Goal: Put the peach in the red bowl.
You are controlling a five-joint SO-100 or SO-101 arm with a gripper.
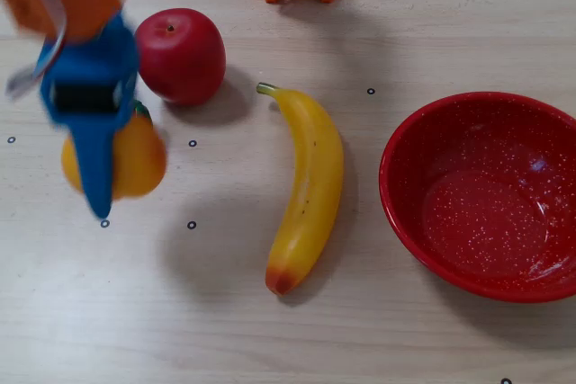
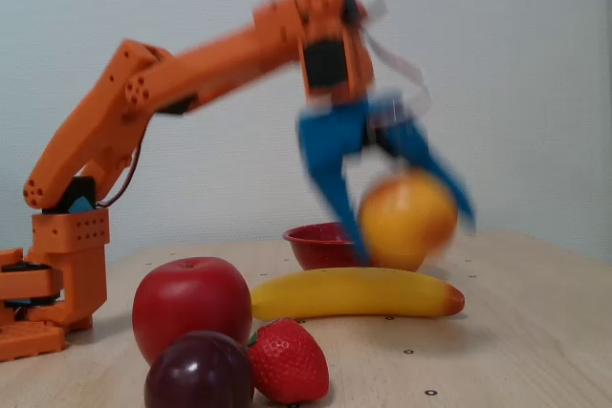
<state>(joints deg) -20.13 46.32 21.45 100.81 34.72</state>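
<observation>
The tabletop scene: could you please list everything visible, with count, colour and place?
peach: one, yellow-orange, held in the air above the table, clear of the other fruit
apple: one, red, upper left in the overhead view
plum: one, dark purple, front left in the fixed view, beside the strawberry
strawberry: one, red, in front of the apple
banana: one, yellow, centre
red bowl: one, white-speckled, empty, right side
table: one, light wood
arm: one, orange
tool: one, blue, closed on the peach

Light wood-grain table (image 1: 180, 330) carries: red bowl (image 1: 481, 193), banana (image 1: 309, 188), apple (image 1: 181, 54), strawberry (image 2: 289, 361), plum (image 2: 199, 371).
</observation>
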